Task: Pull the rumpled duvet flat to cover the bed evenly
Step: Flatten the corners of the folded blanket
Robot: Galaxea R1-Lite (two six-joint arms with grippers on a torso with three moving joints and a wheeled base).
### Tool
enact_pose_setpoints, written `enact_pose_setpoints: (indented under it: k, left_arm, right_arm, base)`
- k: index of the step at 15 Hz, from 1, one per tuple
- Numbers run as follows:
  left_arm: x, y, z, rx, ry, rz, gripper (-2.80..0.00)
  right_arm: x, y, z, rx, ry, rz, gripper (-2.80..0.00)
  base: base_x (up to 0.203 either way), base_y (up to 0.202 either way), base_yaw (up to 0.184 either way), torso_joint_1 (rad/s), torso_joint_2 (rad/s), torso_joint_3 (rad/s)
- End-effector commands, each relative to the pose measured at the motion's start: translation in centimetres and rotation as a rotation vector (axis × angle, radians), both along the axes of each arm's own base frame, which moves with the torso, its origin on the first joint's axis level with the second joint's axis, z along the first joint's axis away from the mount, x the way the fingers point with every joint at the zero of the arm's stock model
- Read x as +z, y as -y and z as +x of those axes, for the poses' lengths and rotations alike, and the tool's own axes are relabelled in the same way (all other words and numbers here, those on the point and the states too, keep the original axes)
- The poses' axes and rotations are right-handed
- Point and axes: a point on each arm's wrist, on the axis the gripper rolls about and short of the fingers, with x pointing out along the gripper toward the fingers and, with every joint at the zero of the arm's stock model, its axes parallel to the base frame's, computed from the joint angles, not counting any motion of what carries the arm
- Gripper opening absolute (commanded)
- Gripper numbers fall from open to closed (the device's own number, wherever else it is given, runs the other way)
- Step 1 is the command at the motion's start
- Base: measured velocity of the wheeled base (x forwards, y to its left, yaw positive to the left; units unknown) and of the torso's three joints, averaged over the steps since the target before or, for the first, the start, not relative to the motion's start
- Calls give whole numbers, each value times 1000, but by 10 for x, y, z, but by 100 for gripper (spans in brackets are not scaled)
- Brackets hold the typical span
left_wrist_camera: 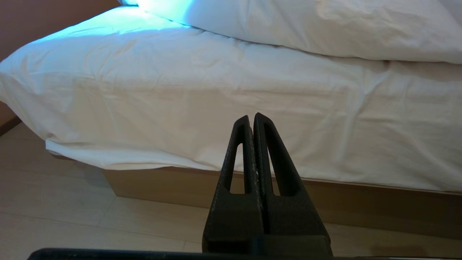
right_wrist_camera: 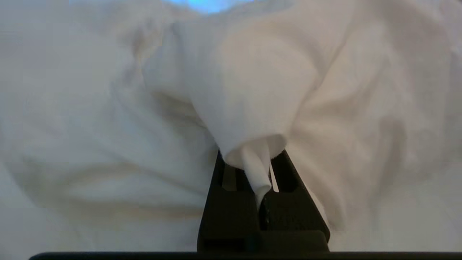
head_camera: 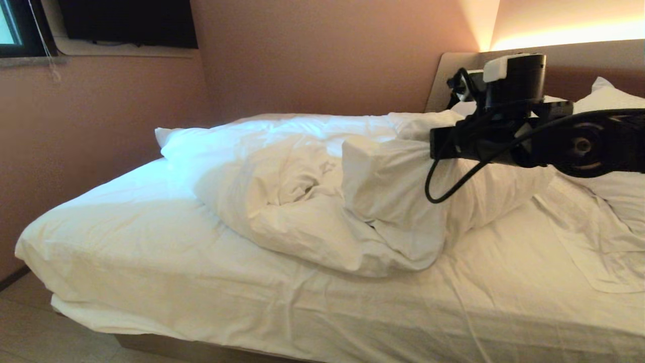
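The duvet lies bunched in a rumpled heap across the middle of the bed, leaving the white sheet bare along the near side and foot. My right gripper reaches in from the right, shut on a raised fold of the duvet near the head end. In the right wrist view a twisted pinch of the duvet is clamped between the black fingers of the right gripper. My left gripper is shut and empty, low beside the bed's near side.
White pillows lean on the padded headboard at the right. A thin wrinkled white cloth lies flat by the pillows. A pink wall runs along the bed's far side. Tan floor and the platform base lie below.
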Motion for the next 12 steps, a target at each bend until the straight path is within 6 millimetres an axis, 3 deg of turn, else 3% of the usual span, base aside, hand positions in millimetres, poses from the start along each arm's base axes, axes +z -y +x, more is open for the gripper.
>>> enact_pose_setpoints:
  k: [1, 7, 12]
  left_arm:
    - [0, 0, 0, 0, 0, 0, -280]
    - [0, 0, 0, 0, 0, 0, -280]
    - [0, 0, 0, 0, 0, 0, -280]
  right_arm:
    - [-8, 18, -43, 36, -206, -180, -280]
    - [-8, 38, -70, 54, -216, -312, -280]
    - [-17, 43, -79, 83, -242, -401, -280]
  base:
    - [0, 0, 0, 0, 0, 0]
    - [0, 0, 0, 0, 0, 0]
    - [0, 0, 0, 0, 0, 0]
